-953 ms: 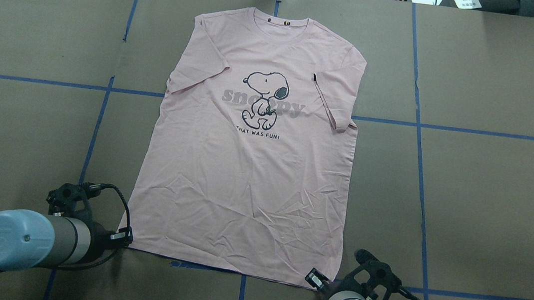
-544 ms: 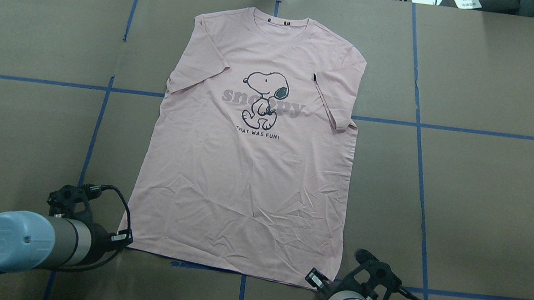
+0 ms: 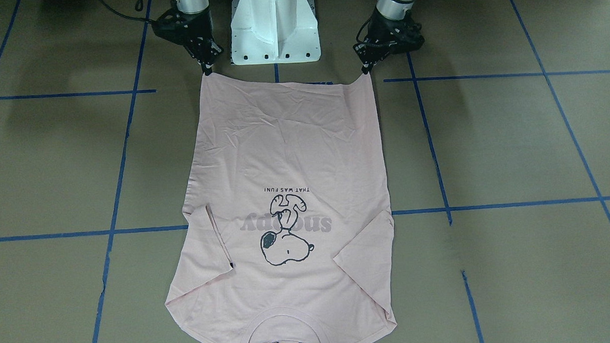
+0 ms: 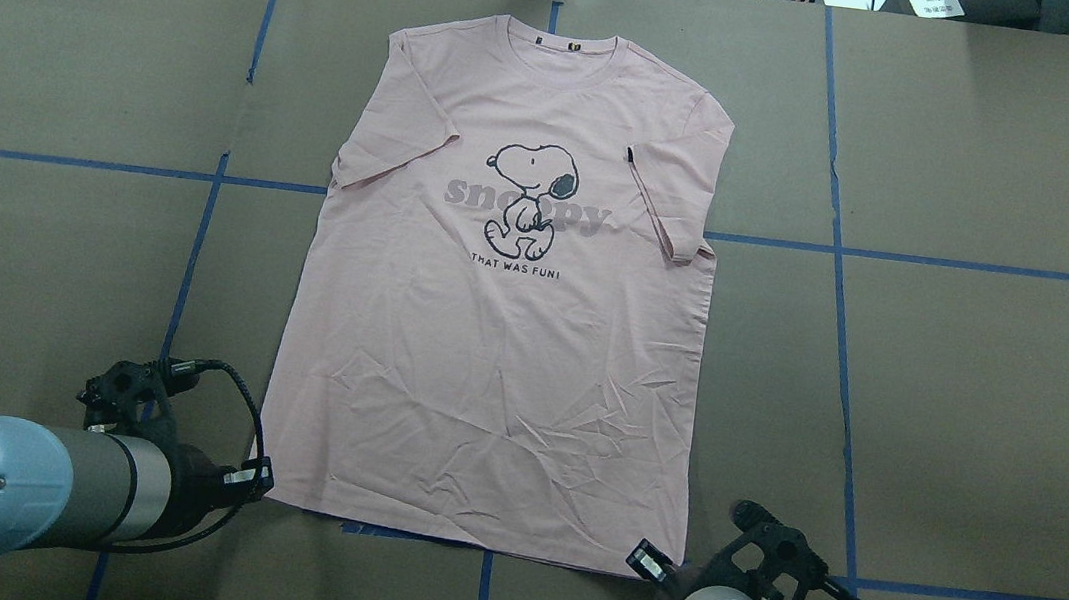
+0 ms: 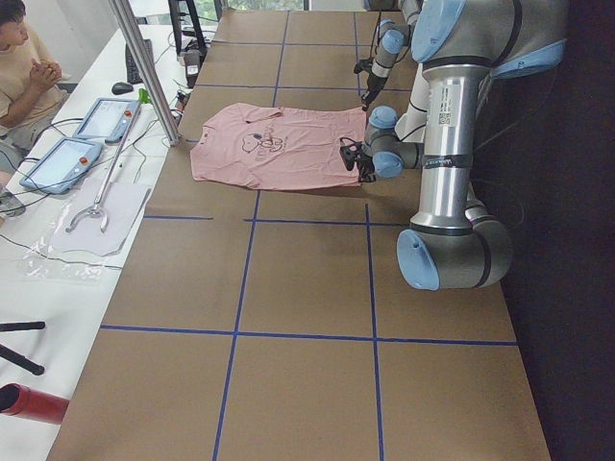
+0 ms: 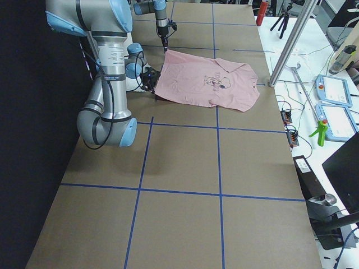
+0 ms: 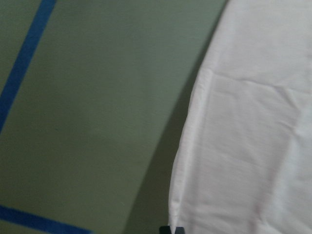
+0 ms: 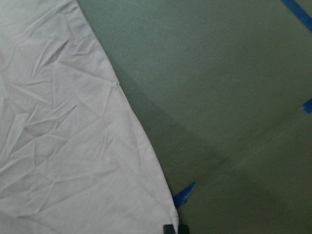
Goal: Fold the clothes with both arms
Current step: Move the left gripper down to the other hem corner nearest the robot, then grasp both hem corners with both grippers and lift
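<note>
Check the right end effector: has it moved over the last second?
Yes. The right end effector has shifted slightly toward the overhead view's right, closer to the vertical blue tape line, taking the T-shirt hem corner with it.

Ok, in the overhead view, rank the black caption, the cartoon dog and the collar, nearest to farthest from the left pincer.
From the left pincer, at the near left hem corner of the T-shirt:
1. The black caption, mid-shirt.
2. The cartoon dog, just beyond it.
3. The collar, at the far edge.

Pink T-shirt [image 4: 485,385], flat, print up
</note>
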Action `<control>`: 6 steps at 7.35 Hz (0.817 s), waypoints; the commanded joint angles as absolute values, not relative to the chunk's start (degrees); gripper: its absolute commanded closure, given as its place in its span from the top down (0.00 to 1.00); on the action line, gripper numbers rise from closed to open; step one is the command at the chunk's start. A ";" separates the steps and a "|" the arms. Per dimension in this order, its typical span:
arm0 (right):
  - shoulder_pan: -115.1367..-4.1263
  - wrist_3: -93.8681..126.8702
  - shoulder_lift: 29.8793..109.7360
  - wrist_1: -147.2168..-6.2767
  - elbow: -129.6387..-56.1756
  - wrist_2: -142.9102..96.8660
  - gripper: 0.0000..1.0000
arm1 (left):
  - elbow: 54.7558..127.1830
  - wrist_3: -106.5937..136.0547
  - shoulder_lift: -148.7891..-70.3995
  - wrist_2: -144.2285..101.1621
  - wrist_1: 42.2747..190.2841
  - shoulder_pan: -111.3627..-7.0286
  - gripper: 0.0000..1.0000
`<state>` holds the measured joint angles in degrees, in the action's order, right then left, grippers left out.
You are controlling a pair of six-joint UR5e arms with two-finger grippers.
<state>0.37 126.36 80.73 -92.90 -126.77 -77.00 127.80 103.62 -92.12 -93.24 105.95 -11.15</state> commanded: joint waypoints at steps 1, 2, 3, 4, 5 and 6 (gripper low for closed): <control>2.10 126.30 89.00 -92.90 -136.28 -77.43 0.00 | 136.21 111.56 -92.72 -94.13 97.67 -7.23 0.00; 2.11 126.30 90.77 -92.90 -139.19 -77.43 0.00 | 138.58 116.84 -92.81 -93.96 97.56 -6.51 0.00; -0.76 125.60 90.44 -92.81 -140.96 -77.43 0.00 | 138.86 116.81 -93.33 -93.96 96.25 -6.50 0.00; -4.18 122.72 89.05 -92.73 -140.37 -77.61 0.00 | 138.00 116.37 -95.86 -93.52 93.98 -7.64 0.00; -9.53 115.56 84.07 -92.90 -136.88 -77.61 0.00 | 135.29 109.75 -100.33 -93.43 93.00 -13.82 0.00; -15.58 108.70 80.11 -92.47 -130.32 -79.61 0.00 | 130.22 101.16 -105.24 -93.51 92.99 -20.59 0.00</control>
<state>-8.73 116.61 84.89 -92.75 -136.34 -78.10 135.06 109.90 -99.68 -93.53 93.65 -13.25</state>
